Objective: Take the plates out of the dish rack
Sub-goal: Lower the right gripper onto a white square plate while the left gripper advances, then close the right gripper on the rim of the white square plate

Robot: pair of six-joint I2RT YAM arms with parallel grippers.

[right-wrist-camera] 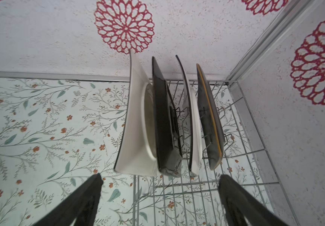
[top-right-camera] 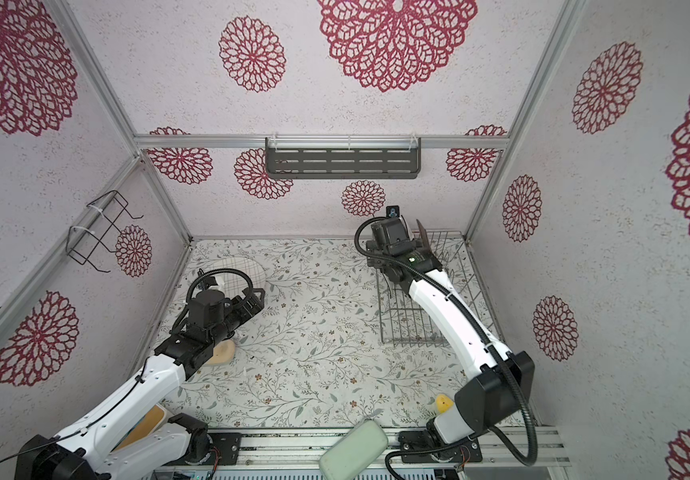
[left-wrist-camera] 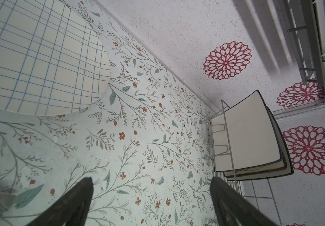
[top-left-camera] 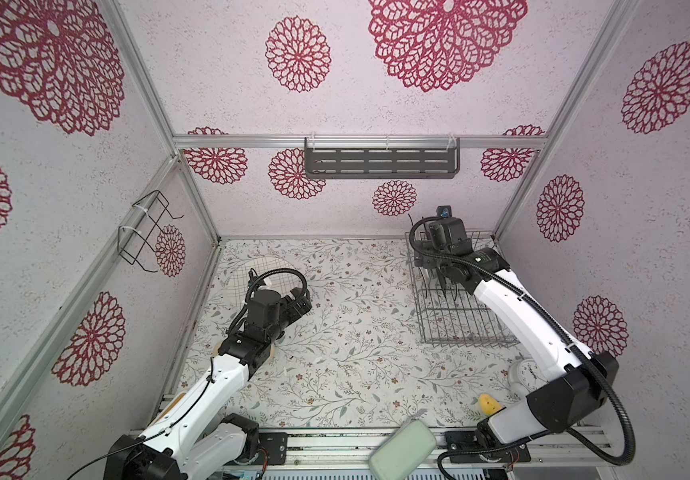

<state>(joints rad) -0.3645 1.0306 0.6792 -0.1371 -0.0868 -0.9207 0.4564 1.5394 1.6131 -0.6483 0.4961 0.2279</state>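
The silver wire dish rack (top-left-camera: 466, 328) (top-right-camera: 410, 328) stands at the back right of the table. Several plates stand upright in it: a white one with a black rim (right-wrist-camera: 136, 127), a dark one (right-wrist-camera: 162, 117), another white one (right-wrist-camera: 195, 127) and a dark brown one (right-wrist-camera: 209, 127). My right gripper (right-wrist-camera: 159, 178) hangs open over the rack's wires, just short of the plates' near edges. A round cream plate with dark grid lines (top-left-camera: 266, 266) (left-wrist-camera: 40, 58) lies flat at the back left. My left gripper (left-wrist-camera: 151, 182) (top-left-camera: 304, 306) is open and empty above the table, beside that plate.
A dark grey slotted shelf (top-left-camera: 380, 162) hangs on the back wall and a black wire holder (top-left-camera: 143, 232) on the left wall. A white clock (top-left-camera: 522, 374), a yellow object (top-left-camera: 487, 403) and a pale green block (top-left-camera: 403, 444) sit near the front right.
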